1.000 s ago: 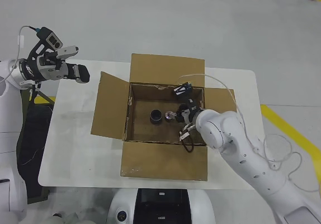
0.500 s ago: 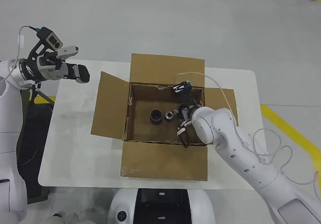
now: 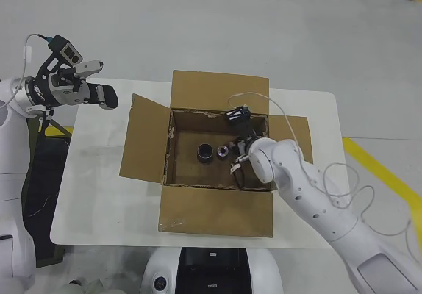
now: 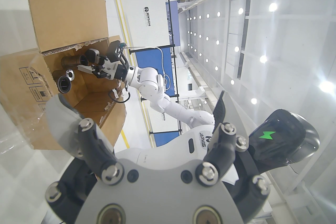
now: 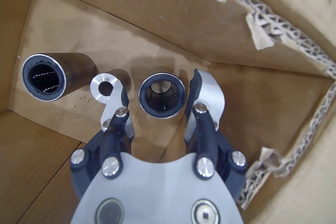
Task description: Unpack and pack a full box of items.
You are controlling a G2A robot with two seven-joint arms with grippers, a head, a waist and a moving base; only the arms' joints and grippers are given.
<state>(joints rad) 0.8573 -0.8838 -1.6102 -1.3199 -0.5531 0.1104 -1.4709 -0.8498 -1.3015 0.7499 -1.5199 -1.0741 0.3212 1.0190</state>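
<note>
Now the right gripper [image 5: 158, 80] has its fingers [image 5: 210, 88] open around the metal sleeve [image 5: 162, 96] at 3 o'clock in the box [image 3: 215, 209], while the left gripper [image 3: 108, 96], wide open, holds nothing.

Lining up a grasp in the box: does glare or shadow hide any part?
Right wrist view: box interior evenly lit, metal disc glints beside open right pincer, sleeve bores dark. Left wrist view: ceiling lamps flare. Top view: box floor shaded, parts distinguishable.
</note>
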